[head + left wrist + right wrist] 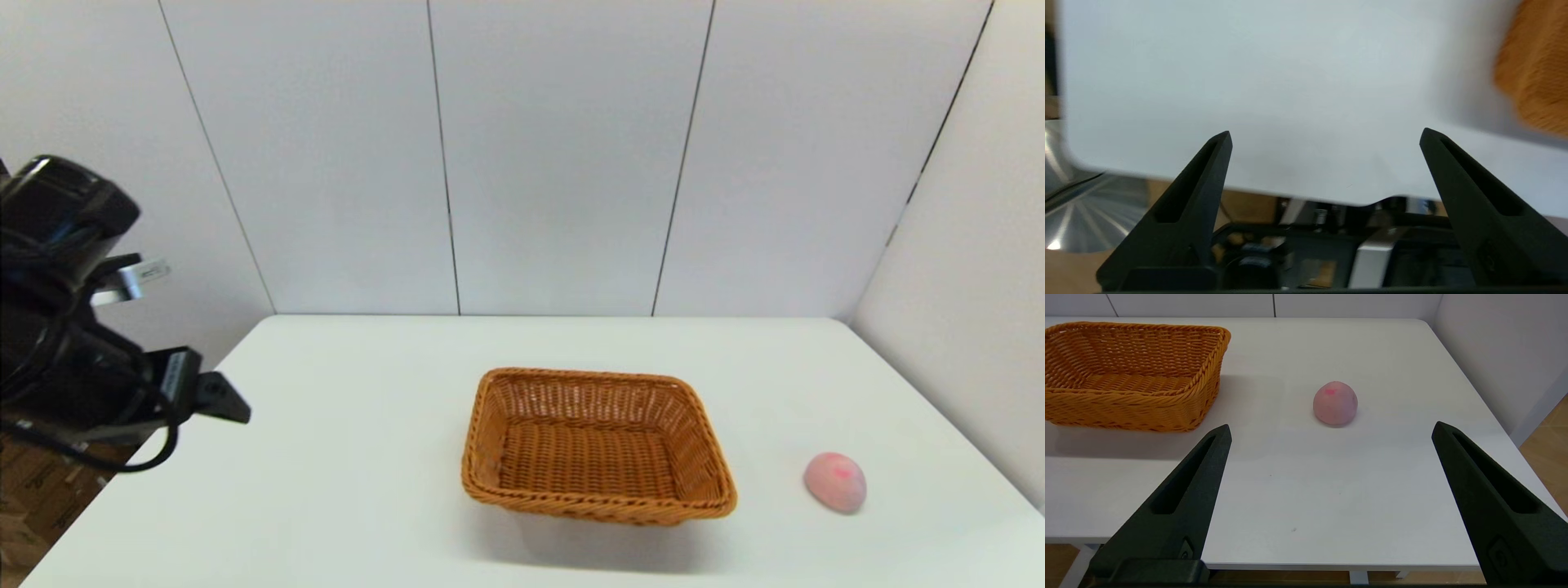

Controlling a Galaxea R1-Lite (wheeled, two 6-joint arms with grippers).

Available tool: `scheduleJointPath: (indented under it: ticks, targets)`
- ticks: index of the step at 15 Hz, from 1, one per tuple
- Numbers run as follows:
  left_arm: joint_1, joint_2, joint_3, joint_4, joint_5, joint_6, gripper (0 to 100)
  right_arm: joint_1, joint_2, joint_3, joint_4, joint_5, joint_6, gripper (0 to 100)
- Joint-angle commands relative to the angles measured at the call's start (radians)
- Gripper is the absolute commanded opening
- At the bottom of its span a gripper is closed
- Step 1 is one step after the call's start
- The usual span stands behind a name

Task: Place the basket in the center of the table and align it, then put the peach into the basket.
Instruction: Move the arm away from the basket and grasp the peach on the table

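**Inspector:** Ahead of the right gripper (pixel 1331 428), whose jaws stand wide and empty, sits the small pale pink peach (pixel 1335 403) on the white surface (pixel 1298 486).

**Clerk:** And the orange-brown woven wicker basket (pixel 597 443)?

**Inspector:** Beside the peach, apart from it, roughly central. Left gripper (pixel 1327 136) spread, empty, off to the side. Peach pickup judged next: advance, close.

basket (pixel 1535 69) blurred and cut off in left wrist view, left arm (pixel 73 327) cropped

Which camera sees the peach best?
The right wrist view: the peach sits whole on the table, ahead of the open right claw. The head view shows it smaller, right of the basket. The left wrist view misses it.
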Motion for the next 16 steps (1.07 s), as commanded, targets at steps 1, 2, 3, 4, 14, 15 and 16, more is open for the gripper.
scheduleJointPath:
  ticks: [1, 2, 3, 4, 14, 15, 16]
  targets:
    - [0.010, -0.441, 0.344, 0.004, 0.162, 0.022, 100, 0.002, 0.001, 0.000, 0.000, -0.001, 0.002, 100]
    - [0.008, -0.498, 0.393, 0.002, 0.214, 0.025, 100, 0.000, 0.001, 0.000, 0.000, -0.001, 0.002, 100]
    - [0.006, -0.553, 0.421, 0.002, 0.248, 0.025, 100, 0.000, 0.001, 0.000, 0.000, -0.001, 0.002, 100]
    - [0.008, -0.616, 0.439, 0.007, 0.276, 0.025, 100, 0.002, 0.001, 0.000, 0.000, -0.001, 0.002, 100]
    - [0.106, -1.182, 0.859, -0.418, 0.150, 0.280, 100, 0.000, 0.001, 0.000, 0.000, -0.001, 0.008, 100]
    - [0.126, -1.226, 0.931, -0.518, 0.065, 0.301, 100, 0.000, 0.001, 0.000, 0.000, -0.001, 0.008, 100]
    - [0.131, -1.245, 0.982, -0.572, 0.038, 0.315, 100, 0.002, 0.001, 0.000, 0.000, -0.001, 0.008, 100]
